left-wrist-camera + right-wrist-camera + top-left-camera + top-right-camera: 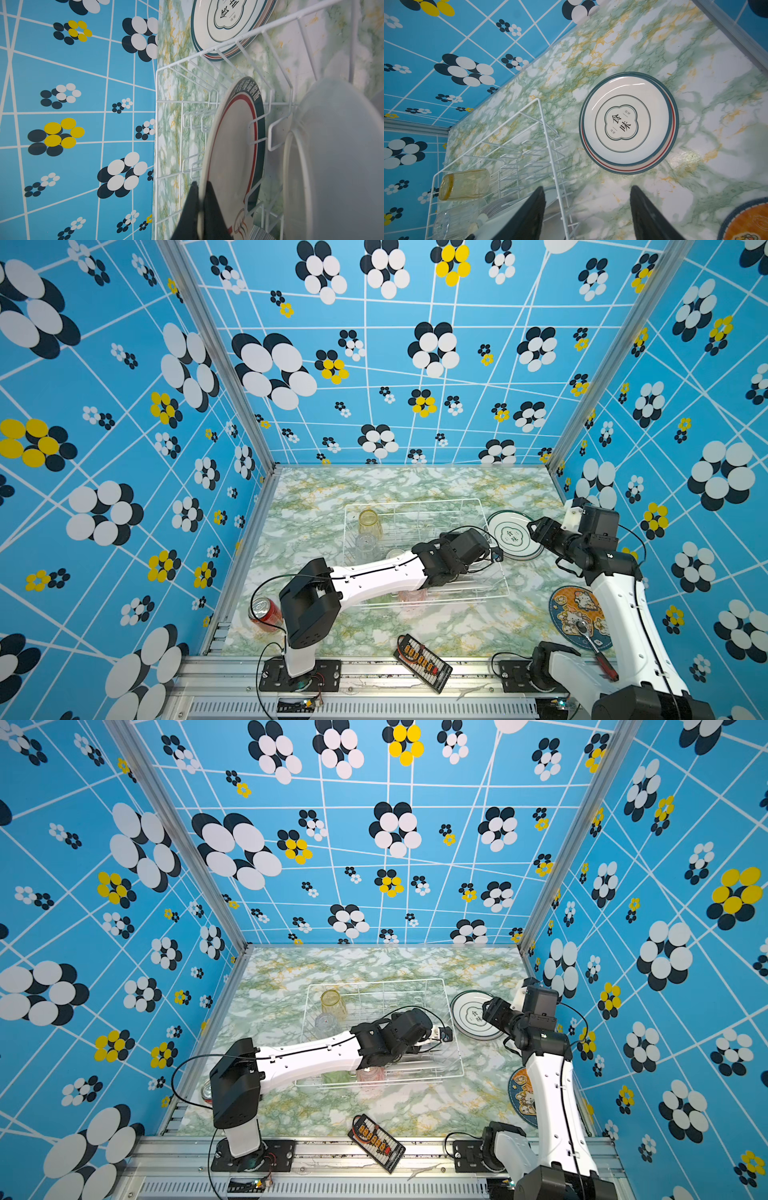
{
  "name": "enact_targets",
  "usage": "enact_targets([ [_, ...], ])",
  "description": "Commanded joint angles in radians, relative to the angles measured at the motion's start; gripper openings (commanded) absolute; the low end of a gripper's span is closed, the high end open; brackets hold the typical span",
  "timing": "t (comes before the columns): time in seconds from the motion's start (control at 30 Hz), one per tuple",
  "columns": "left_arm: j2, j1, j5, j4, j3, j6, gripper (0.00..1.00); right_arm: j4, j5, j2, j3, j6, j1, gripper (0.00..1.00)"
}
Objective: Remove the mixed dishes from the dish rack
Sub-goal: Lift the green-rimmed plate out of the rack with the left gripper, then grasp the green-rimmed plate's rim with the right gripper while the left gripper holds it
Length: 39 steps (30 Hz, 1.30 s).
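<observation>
Step in hand: taking a plate out of the rack (411,503). My left gripper (200,188) is clenched on the rim of an upright plate (232,145) that stands between the prongs, near the rack's right wall. My right gripper (588,199) is released and empty. It hovers above the table close to the stack (627,122) of unloaded plates, which lies flat just outside that wall.

In the rack: the yellow tumbler (369,522), the clear tumbler (365,548) and the pink tumbler (412,596). A large pale dish sits beside the gripped plate, too blurred to identify.

Next move, as I judge it:
- Lift the plate straight up along the prongs until its lower edge clears the wire. Tilting early risks snagging a prong.
- Carry it over the right wall and pass it to the right gripper.
- Lay it flat on the stack with the right arm.
</observation>
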Motion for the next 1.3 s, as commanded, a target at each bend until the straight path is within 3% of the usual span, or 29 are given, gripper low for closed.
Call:
enact_targets([
  [0.0,-0.089,0.025,-0.055,0.079,0.006,0.008,0.0,0.024,-0.037,-0.021,-0.017,0.002,0.009,0.66],
  [0.3,-0.159,0.021,-0.04,0.105,-0.009,0.003,0.0,0.036,-0.084,-0.027,-0.026,0.004,0.012,0.66],
  [0.5,-0.257,0.096,0.033,0.016,0.055,-0.178,0.0,0.056,-0.192,-0.03,-0.023,-0.013,0.029,0.65],
  [0.77,-0.369,0.254,0.339,-0.042,0.089,-0.462,0.0,0.158,-0.417,-0.047,-0.043,-0.025,0.129,0.63],
  [0.9,-0.392,0.349,0.56,-0.023,0.074,-0.626,0.0,0.345,-0.556,-0.047,-0.101,0.08,0.169,0.63],
  [1.1,-0.402,0.49,0.882,0.098,0.007,-0.872,0.0,0.597,-0.61,-0.037,-0.166,0.246,0.198,0.63],
  [1.27,-0.383,0.534,0.995,0.201,-0.05,-0.983,0.0,0.737,-0.618,-0.028,-0.193,0.335,0.207,0.58],
])
